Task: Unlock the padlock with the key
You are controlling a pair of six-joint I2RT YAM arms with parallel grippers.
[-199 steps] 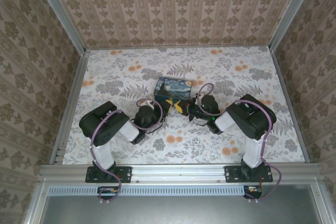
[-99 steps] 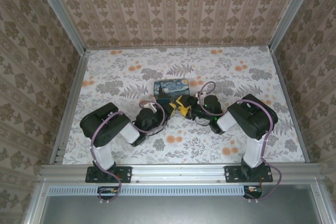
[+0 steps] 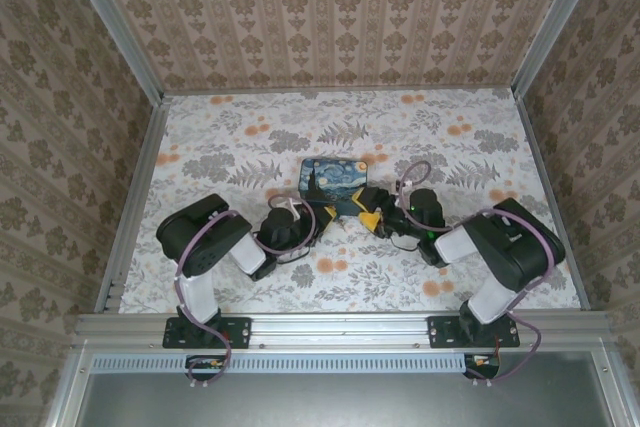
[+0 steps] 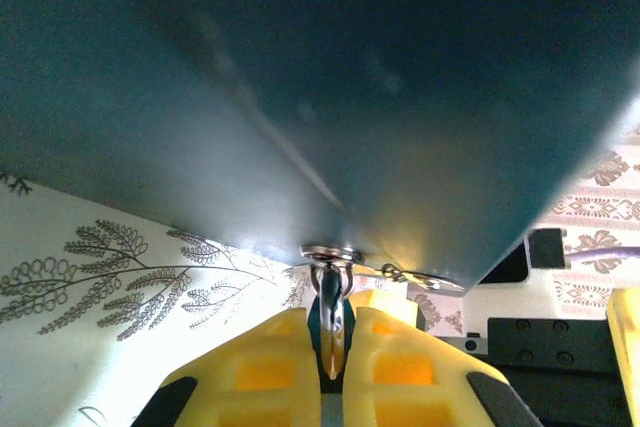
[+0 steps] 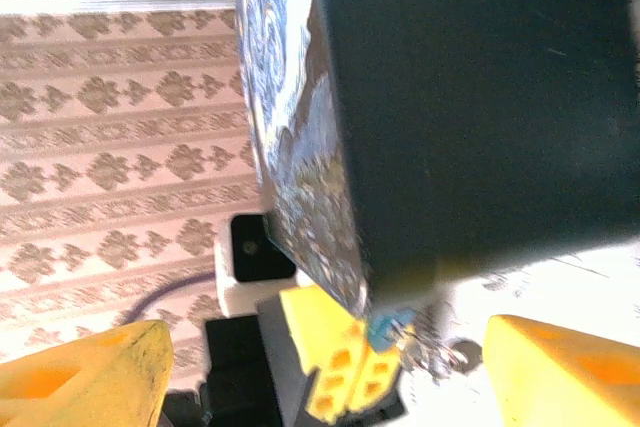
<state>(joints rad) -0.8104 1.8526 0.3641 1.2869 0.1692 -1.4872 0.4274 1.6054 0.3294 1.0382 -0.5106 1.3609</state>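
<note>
Counts: arms 2 (left arm point(image 3: 205, 239), right arm point(image 3: 508, 247)). Grippers 2 (left gripper point(image 4: 330, 347), right gripper point(image 3: 368, 215)). Purple cables point(image 3: 414, 163) 2, one looped on each arm. Painted tin point(image 3: 335, 179) 1. Padlock point(image 5: 385, 328) 1. Key point(image 5: 440, 352) 1, a small metal bit on a ring beside the padlock, too blurred to be sure. Table point(image 3: 230, 137) 1.

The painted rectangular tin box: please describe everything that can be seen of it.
The rectangular tin box carries a blue-and-yellow swirling night-sky painting on its lid; another face looks like plain dark teal metal. It lies lid up near the middle of the floral table, apparently closed. A silvery metal fitting sits at its lower edge, and from it hangs the small bluish padlock, which the shut left tool pinches.
</note>
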